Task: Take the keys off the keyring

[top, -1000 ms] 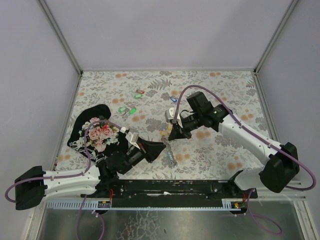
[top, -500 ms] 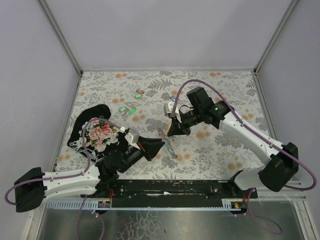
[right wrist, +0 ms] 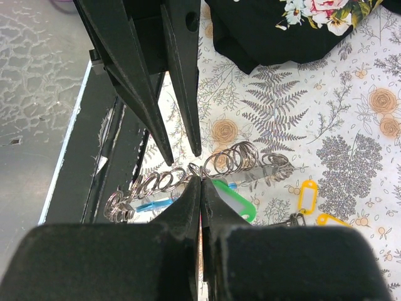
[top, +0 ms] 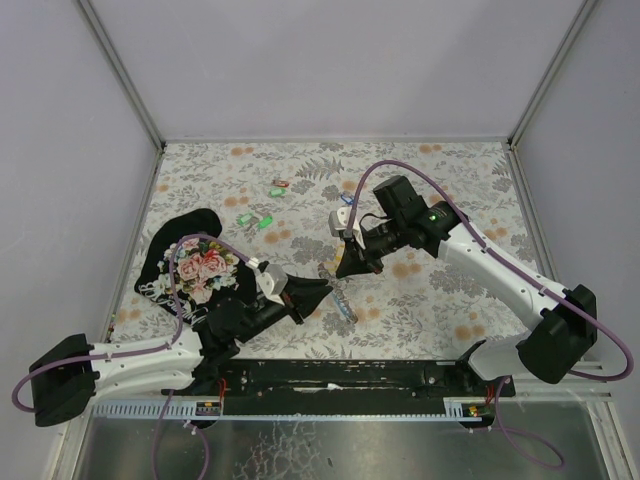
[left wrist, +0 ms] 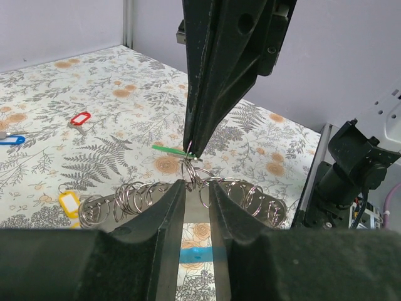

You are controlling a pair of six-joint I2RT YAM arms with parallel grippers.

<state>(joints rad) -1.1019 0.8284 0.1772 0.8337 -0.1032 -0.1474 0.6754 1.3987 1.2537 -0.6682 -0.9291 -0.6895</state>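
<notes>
A bench covered in a pale sheet printed with leaves and flowers carries everything. On its left side lies a crumpled black floral cloth.

The two arms meet near the middle of the near half. The left hand stands narrow, its two dark fingers slightly apart beside the grey strap keyring. This floppy band has one bright blue section and a row of metal split rings along it, and it is held well above the sheet.

The right hand comes in from the opposite side, fingers pressed fully together. It pinches the end of the small bright green plastic key tag, right at the strap's rings, just beside the left fingertips.

Two loose yellow tags lie near the strap. A red tag and a blue tag lie farther off.
</notes>
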